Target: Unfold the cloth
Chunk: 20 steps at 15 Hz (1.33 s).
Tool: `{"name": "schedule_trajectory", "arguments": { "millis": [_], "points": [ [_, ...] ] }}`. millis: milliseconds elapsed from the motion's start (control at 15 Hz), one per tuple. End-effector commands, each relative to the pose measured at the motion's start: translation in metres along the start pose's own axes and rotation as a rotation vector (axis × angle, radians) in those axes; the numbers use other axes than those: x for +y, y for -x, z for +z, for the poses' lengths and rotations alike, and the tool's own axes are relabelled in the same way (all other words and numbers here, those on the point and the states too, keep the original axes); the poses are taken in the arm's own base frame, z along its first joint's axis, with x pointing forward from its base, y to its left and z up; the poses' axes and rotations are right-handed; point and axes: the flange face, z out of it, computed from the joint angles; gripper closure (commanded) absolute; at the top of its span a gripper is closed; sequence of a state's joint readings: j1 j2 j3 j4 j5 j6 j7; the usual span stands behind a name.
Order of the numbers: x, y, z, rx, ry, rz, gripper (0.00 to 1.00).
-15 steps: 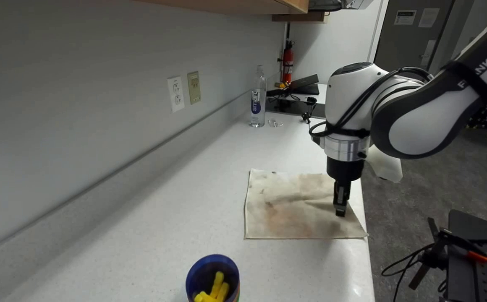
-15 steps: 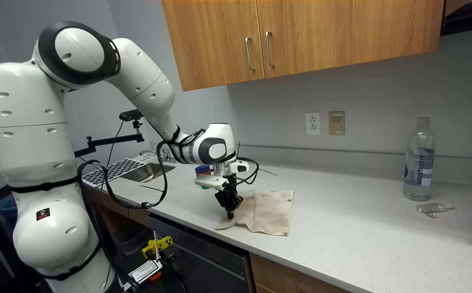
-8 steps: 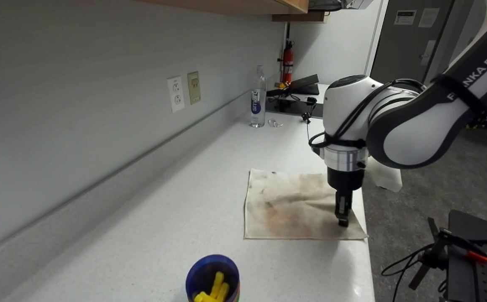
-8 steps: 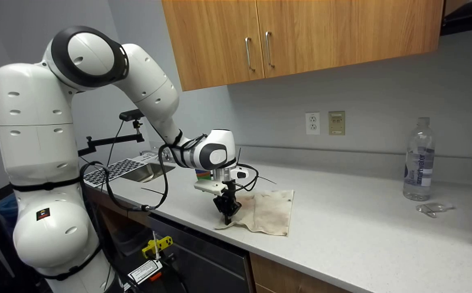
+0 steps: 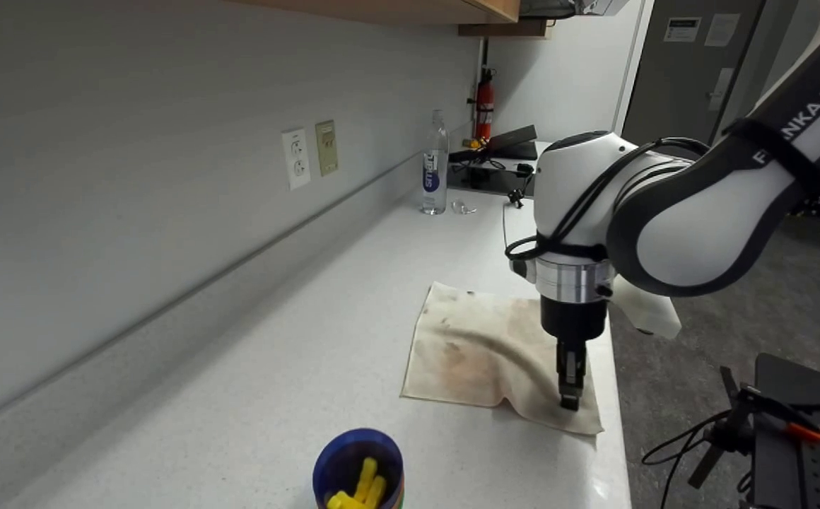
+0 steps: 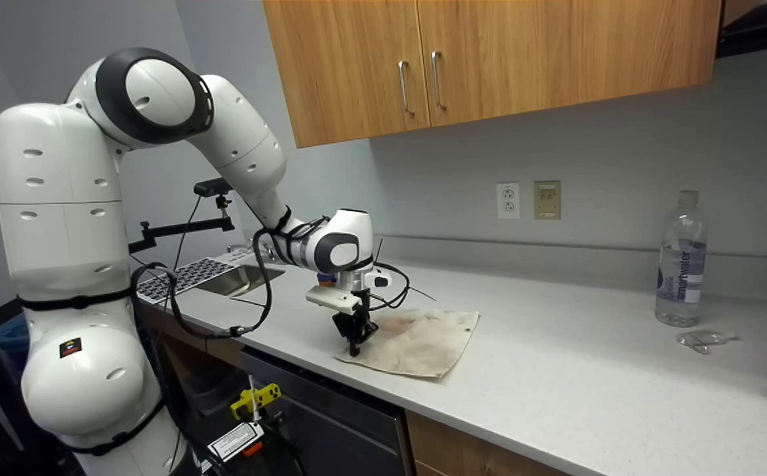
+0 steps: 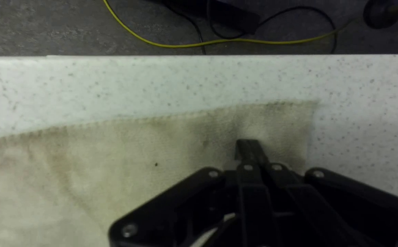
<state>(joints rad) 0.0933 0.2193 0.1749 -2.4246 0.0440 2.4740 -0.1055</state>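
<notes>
The cloth, beige with brownish smudges, lies spread on the counter in both exterior views. A curved ridge runs across it, and its side facing the cup is buckled. My gripper points straight down with its tips on the cloth, near the corner by the counter's front edge. In the wrist view, the fingertips of the gripper are together, and no fabric shows between them. The cloth spreads beneath and around them, its hemmed edge running beside the counter edge. My gripper hides a small part of the cloth near that corner.
A blue cup holding yellow pieces stands on the counter. Farther along are a water bottle and a small clear object. The counter drops off close to the cloth, and a wooden cabinet hangs above.
My gripper has come down onto the cloth and shifted toward the cup. The cloth's corner under it has slid the same way, and the fabric has turned slightly and bunched into a ridge.
</notes>
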Motion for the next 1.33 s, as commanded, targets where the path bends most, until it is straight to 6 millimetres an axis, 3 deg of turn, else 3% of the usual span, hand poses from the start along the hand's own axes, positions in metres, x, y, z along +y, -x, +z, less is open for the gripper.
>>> {"name": "schedule_trajectory", "arguments": {
  "millis": [0,867,1267],
  "points": [
    [-0.015,-0.01,0.001,-0.01,-0.046,-0.06,1.0],
    [0.022,0.001,0.013,-0.097,-0.051,0.015,1.0],
    [0.015,0.006,0.017,-0.125,-0.058,-0.009,1.0]
  ]
}}
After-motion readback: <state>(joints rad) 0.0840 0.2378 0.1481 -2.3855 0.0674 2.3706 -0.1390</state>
